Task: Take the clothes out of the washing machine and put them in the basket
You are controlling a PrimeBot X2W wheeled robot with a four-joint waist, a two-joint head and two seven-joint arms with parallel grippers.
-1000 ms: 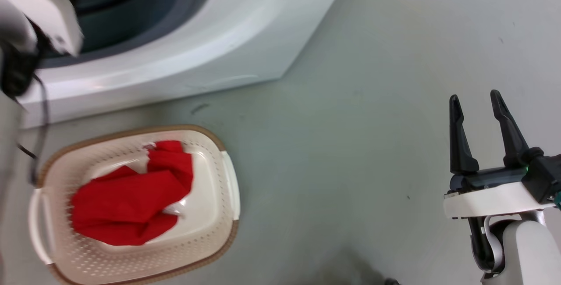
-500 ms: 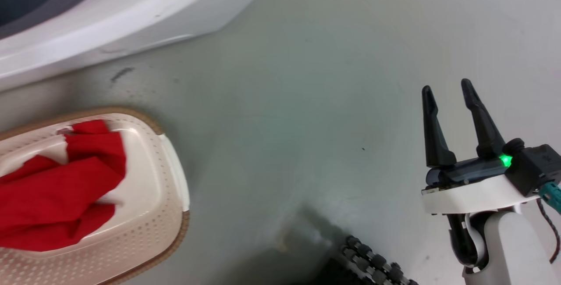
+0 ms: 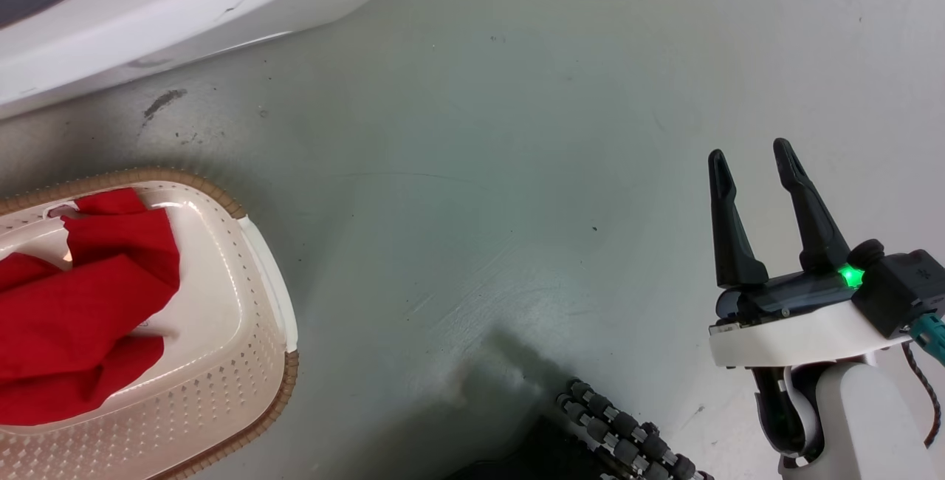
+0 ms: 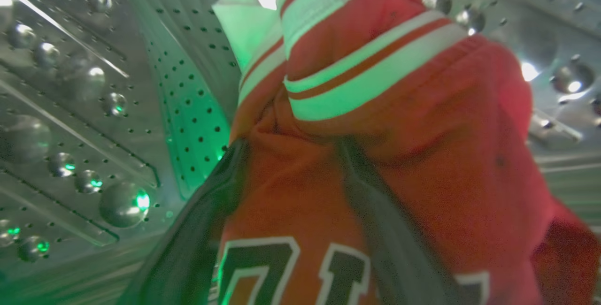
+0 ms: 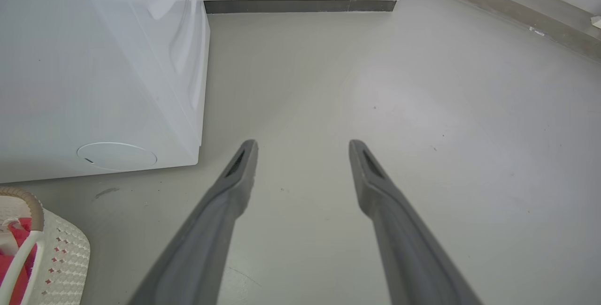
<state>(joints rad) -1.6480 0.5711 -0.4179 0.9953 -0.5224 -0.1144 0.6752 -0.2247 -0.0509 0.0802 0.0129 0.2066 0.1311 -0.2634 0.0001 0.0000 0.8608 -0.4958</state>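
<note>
Here, your left gripper reaches into the washing machine drum, fingers starting to close on the striped jersey; your right gripper hangs over the floor, fingers spread and empty. The plain red garment lies in the basket.

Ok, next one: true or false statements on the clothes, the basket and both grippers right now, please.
1. A plain red garment lies in the basket. True.
2. The right gripper holds cloth. False: it is open and empty, over the floor.
3. The striped jersey is inside the steel drum. True.
4. The left gripper is clear of the striped jersey. False: jersey cloth sits between its fingers.
5. The basket stands on top of the machine. False: it stands on the floor beside the washing machine.
</note>
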